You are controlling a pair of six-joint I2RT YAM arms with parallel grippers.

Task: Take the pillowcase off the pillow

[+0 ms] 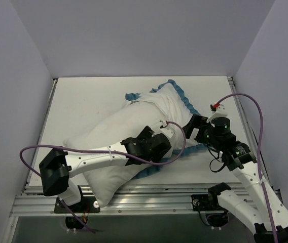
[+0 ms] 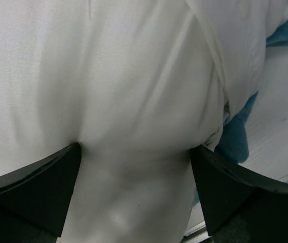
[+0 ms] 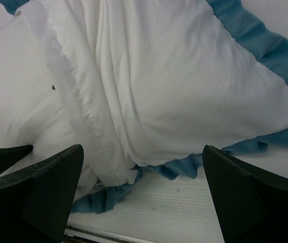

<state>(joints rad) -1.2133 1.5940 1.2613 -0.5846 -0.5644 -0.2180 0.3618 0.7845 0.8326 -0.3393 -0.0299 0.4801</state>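
The plump white pillow (image 1: 101, 154) lies diagonally on the table, its lower left end bare. The pillowcase (image 1: 167, 104), white side up with ruffled blue edging (image 1: 187, 104), covers its upper right end. My left gripper (image 1: 156, 148) sits on the pillow's middle. In the left wrist view, this gripper (image 2: 134, 169) has its jaws wide apart, pressed into white pillow fabric (image 2: 108, 76) that bulges between them. My right gripper (image 1: 195, 127) is open and empty beside the pillowcase's right edge. In its wrist view, the right gripper (image 3: 141, 195) hovers over bare table facing the pillowcase (image 3: 184, 76) and its blue ruffle (image 3: 177, 167).
The white table (image 1: 83, 101) has a metal rail along its near edge (image 1: 149, 195) and grey walls on three sides. A purple cable (image 1: 250, 109) loops above the right arm. A dark shape (image 3: 2, 154) shows at the left of the right wrist view.
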